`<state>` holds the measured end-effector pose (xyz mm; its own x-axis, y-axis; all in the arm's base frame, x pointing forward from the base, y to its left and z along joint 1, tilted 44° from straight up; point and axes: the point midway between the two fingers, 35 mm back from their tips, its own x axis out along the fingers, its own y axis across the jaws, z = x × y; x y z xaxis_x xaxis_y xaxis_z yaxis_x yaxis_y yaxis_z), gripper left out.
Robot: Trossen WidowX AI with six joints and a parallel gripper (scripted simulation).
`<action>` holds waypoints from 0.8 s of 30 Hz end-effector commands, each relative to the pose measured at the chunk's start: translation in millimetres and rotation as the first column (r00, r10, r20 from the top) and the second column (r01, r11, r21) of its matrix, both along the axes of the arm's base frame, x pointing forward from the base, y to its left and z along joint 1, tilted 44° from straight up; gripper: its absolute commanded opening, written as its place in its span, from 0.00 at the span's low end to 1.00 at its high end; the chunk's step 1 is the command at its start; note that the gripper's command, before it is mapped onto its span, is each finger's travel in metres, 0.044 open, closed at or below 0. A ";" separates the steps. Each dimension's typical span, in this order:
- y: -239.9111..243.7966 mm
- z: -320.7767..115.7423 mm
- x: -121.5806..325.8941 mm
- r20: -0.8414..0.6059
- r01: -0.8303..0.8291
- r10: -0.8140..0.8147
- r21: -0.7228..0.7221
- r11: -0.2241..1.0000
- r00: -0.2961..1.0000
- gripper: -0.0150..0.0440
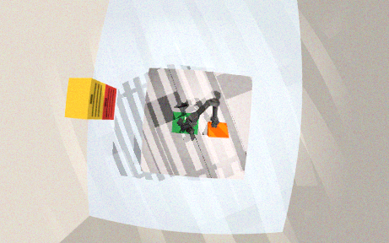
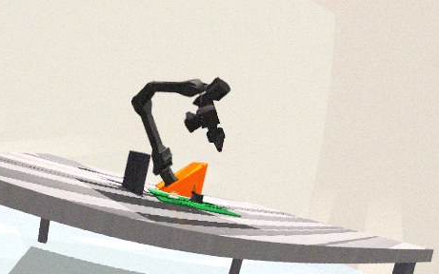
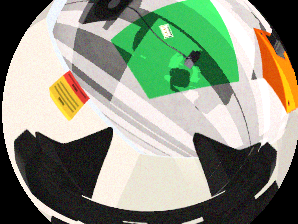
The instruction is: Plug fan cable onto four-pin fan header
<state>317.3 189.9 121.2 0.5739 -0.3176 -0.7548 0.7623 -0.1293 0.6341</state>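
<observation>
The jaws stand wide apart with nothing between them, above the green board (image 1: pixel 176 117) (image 2: pixel 223 210) (image 3: pixel 150 82). I see the cable (image 3: pixel 159 37) crossing it to a small dark plug (image 3: pixel 194 55); descending off-centre, my fingers could snag the cable and drag the plug askew.

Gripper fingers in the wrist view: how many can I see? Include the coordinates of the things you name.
2. One finger (image 3: pixel 75 160) is at the lower left, the other finger (image 3: pixel 220 162) at the lower right, with a wide gap between them.
</observation>
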 end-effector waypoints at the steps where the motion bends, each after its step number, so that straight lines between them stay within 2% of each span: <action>1: -58.0 -46.5 -19.9 -0.058 0.403 -0.402 0.017 0.915 0.914 1.00; 5: -79.4 -59.1 -29.9 -0.057 0.548 -0.546 0.011 0.837 0.836 1.00; 14: -79.6 -59.2 -30.0 -0.057 0.549 -0.547 0.010 0.836 0.835 1.00; 24: -108.6 -89.4 -26.4 -0.055 0.549 -0.548 0.010 0.836 0.835 1.00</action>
<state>291.1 86.5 37.4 0.2701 -0.5488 -0.7911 0.5884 -0.5563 0.5868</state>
